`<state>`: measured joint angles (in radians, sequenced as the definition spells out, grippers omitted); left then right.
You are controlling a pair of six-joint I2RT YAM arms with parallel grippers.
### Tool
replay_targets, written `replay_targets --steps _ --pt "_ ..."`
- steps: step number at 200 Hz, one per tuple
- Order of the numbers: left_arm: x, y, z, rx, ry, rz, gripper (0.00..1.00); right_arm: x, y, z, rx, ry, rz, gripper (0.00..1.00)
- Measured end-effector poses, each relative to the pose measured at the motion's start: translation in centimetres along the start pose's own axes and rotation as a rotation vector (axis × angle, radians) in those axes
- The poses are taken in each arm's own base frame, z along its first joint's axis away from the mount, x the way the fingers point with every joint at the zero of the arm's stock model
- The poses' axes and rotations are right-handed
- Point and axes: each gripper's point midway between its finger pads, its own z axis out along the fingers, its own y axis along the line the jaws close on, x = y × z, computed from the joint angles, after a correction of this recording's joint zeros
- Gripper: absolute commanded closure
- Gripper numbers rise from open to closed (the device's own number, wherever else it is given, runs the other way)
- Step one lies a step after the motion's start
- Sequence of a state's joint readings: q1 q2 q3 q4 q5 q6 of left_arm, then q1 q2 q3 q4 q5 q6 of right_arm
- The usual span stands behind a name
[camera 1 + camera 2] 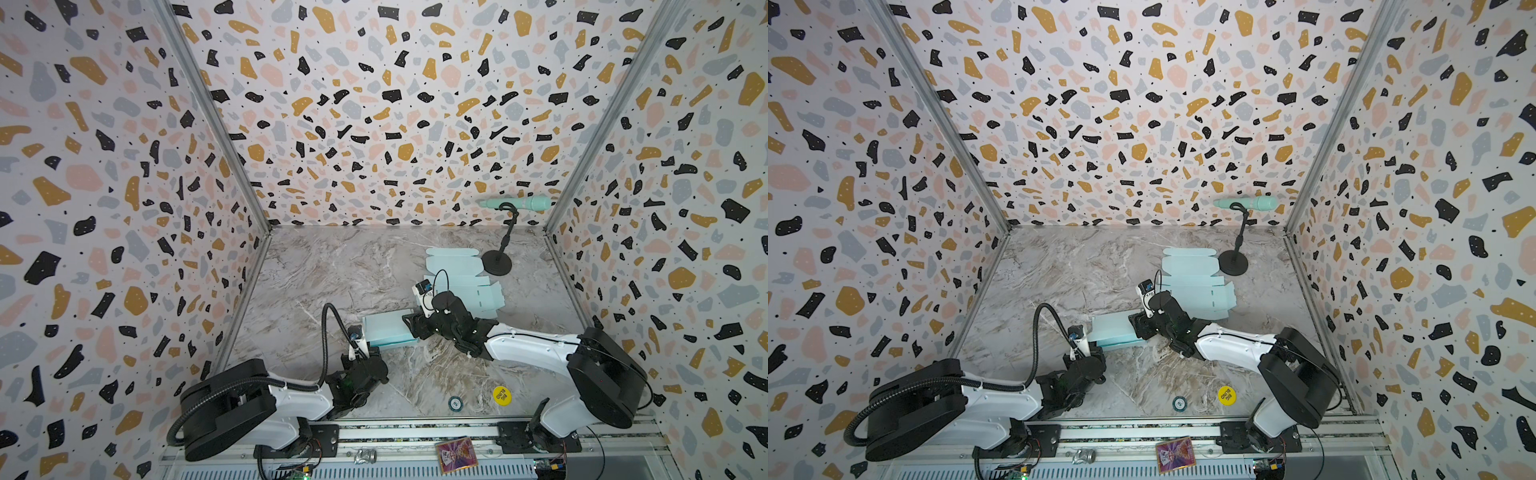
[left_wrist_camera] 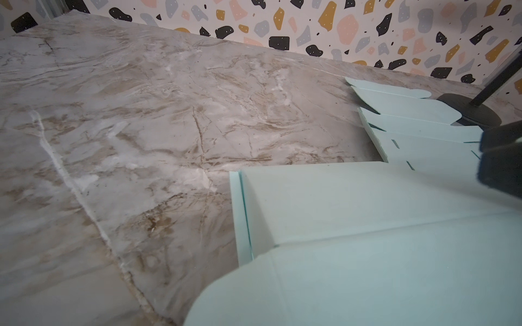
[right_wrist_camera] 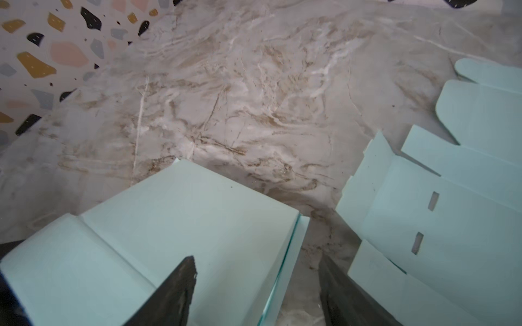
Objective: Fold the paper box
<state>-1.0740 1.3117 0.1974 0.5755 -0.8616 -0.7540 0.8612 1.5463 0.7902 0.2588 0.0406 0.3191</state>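
The paper box (image 1: 388, 330) (image 1: 1115, 330) is pale mint and lies partly folded on the marble table in both top views. My left gripper (image 1: 359, 343) (image 1: 1084, 343) sits at its near left end. In the left wrist view a rounded flap (image 2: 353, 282) of the box fills the foreground and hides the fingers. My right gripper (image 1: 409, 326) (image 3: 257, 285) is open at the box's right end. One finger (image 3: 178, 290) rests over the top panel (image 3: 197, 214), and the other finger (image 3: 339, 293) is over bare table beside the box's edge.
A single flat mint box blank (image 1: 461, 282) (image 3: 452, 214) lies just behind the right gripper. A black stand (image 1: 496, 262) holding a mint handle (image 1: 515, 203) is at the back right. A yellow disc (image 1: 502, 395) and a small round chip (image 1: 455, 402) lie near the front edge.
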Motion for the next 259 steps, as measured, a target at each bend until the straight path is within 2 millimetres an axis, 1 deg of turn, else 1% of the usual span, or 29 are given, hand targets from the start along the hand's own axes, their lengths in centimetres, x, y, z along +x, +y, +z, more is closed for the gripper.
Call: replay_targets --steps 14,36,56,66,79,119,133,153,170,182,188,202,214,236,259 --pt "0.2 -0.1 -0.1 0.009 0.013 0.017 0.80 0.8 -0.2 0.6 0.007 0.020 -0.005 0.32" --pt "0.4 -0.5 -0.2 0.033 0.036 0.032 0.59 1.4 -0.4 1.1 0.018 0.036 -0.011 0.32" --pt "0.1 -1.4 -0.6 0.076 0.058 0.029 0.29 1.5 -0.4 1.4 0.029 0.029 -0.020 0.33" --pt "0.0 -1.7 -0.9 0.101 0.071 0.025 0.11 1.5 -0.4 1.6 0.034 0.025 -0.021 0.33" --pt "0.0 -2.0 -1.2 0.127 0.092 0.026 0.01 1.5 -0.4 1.8 0.039 0.020 -0.022 0.34" --pt "0.3 -2.7 -2.9 0.212 0.190 0.054 0.00 1.9 -0.8 2.5 0.057 0.020 -0.023 0.35" --pt "0.0 -3.1 -3.7 0.244 0.217 0.069 0.00 2.1 -0.8 2.6 0.059 0.021 -0.025 0.35" --pt "-1.8 -4.0 -4.7 0.281 0.222 0.056 0.00 2.2 -0.8 2.6 0.064 0.020 -0.026 0.35" --pt "-4.2 -4.8 -4.8 0.289 0.205 0.021 0.00 2.3 -0.9 2.6 0.068 0.017 -0.028 0.35" --pt "-6.0 -4.7 -4.0 0.268 0.191 -0.013 0.00 2.4 -0.9 2.6 0.070 0.017 -0.028 0.35" --pt "-6.7 -4.3 -3.3 0.243 0.186 -0.025 0.00 2.4 -0.8 2.6 0.069 0.016 -0.029 0.35" --pt "-7.3 -3.1 -1.6 0.189 0.189 -0.041 0.00 2.5 -0.6 2.7 0.064 0.016 -0.032 0.36" --pt "-7.0 -1.7 0.1 0.138 0.212 -0.041 0.00 2.6 -0.5 2.7 0.064 0.017 -0.034 0.36" --pt "-5.3 0.4 2.6 0.072 0.280 -0.033 0.04 2.6 -0.4 2.7 0.067 0.016 -0.036 0.36" --pt "-3.9 1.2 4.0 0.057 0.330 -0.027 0.15 2.6 -0.4 2.7 0.071 0.015 -0.037 0.36"
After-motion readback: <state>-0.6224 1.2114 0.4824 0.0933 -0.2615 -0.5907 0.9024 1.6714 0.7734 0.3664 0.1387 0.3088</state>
